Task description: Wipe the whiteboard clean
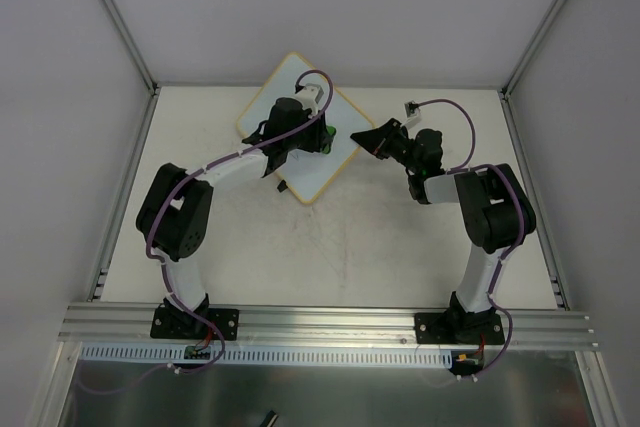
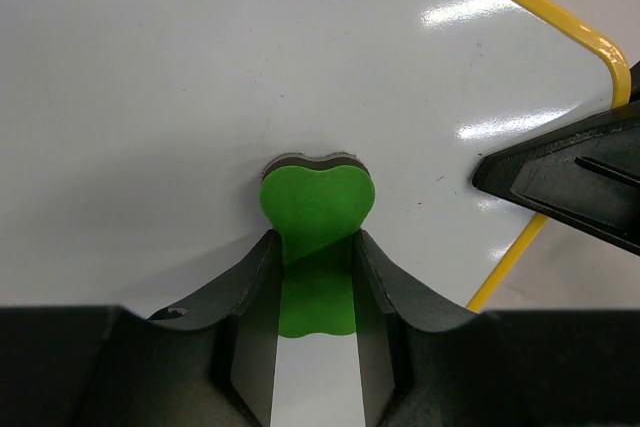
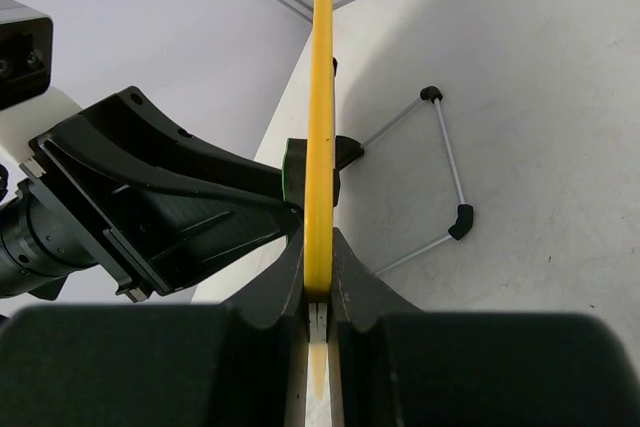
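Observation:
The whiteboard [image 1: 262, 112] lies turned like a diamond at the back of the table, with a yellowish frame. My left gripper [image 1: 328, 137] is over its right part, shut on a green eraser [image 2: 316, 202] whose dark felt side rests against the white surface [image 2: 180, 77]. No marks show on the part of the board in the left wrist view. My right gripper [image 1: 362, 137] is shut on the board's right corner; the yellow frame [image 3: 320, 97] sits edge-on between its jaws [image 3: 320, 247]. The right gripper also shows in the left wrist view [image 2: 570, 177].
A thin wire stand with black tips [image 3: 445, 167] lies on the table behind the board. Grey walls and aluminium posts [image 1: 120, 17] close in the back and sides. The left gripper's body [image 3: 150, 197] is close beside the right gripper.

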`<state>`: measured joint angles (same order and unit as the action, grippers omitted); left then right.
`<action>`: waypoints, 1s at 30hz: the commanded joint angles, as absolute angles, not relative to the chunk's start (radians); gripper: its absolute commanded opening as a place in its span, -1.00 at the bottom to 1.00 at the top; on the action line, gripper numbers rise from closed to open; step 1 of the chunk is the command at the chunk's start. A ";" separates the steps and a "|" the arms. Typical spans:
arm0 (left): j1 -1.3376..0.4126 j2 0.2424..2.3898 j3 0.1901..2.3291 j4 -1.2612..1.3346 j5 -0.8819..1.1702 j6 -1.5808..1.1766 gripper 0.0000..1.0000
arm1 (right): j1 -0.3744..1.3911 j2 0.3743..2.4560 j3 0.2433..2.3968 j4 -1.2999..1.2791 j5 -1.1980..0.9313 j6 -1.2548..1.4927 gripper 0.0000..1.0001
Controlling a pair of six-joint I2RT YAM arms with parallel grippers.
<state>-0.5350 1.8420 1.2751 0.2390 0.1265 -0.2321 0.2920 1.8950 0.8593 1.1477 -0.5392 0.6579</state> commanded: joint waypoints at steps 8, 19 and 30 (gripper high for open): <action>-0.512 1.838 1.272 0.224 0.150 -0.268 -1.00 | 0.304 1.844 0.864 1.207 -0.589 0.638 -1.00; -0.350 1.865 1.201 0.206 0.215 -0.544 -1.00 | 0.290 1.850 0.874 1.209 -0.607 0.653 -1.00; -0.298 1.825 1.108 0.103 0.100 -0.679 -1.00 | 0.288 1.862 0.884 1.212 -0.604 0.661 -1.00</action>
